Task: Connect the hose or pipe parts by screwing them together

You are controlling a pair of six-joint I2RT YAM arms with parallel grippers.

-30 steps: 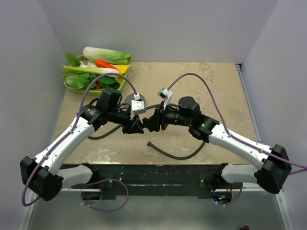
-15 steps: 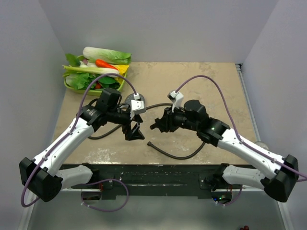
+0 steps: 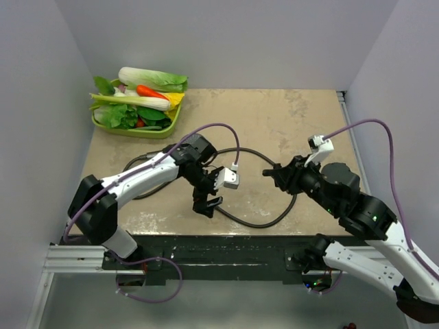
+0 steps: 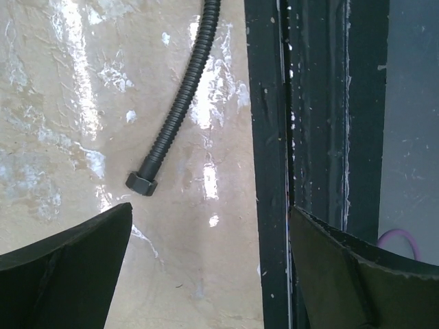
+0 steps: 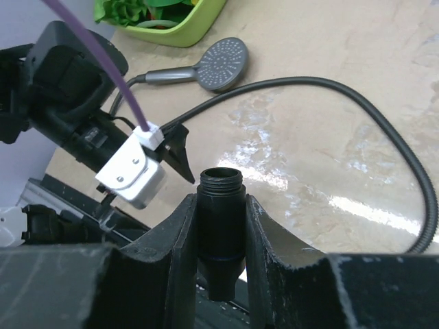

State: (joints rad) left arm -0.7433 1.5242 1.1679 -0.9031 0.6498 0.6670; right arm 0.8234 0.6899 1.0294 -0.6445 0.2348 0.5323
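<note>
Beige glossy table (image 3: 274,116), pale grey walls (image 3: 226,41)

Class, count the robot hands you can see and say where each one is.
2. The left hand hovers open over the near edge of the table, near the hose nut. The right hand, out to the right, grips a short threaded fitting. No others appear hidden.

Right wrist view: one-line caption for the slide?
Right gripper clamps a black threaded fitting; beyond it, the shower head and hose lie on the table.
</note>
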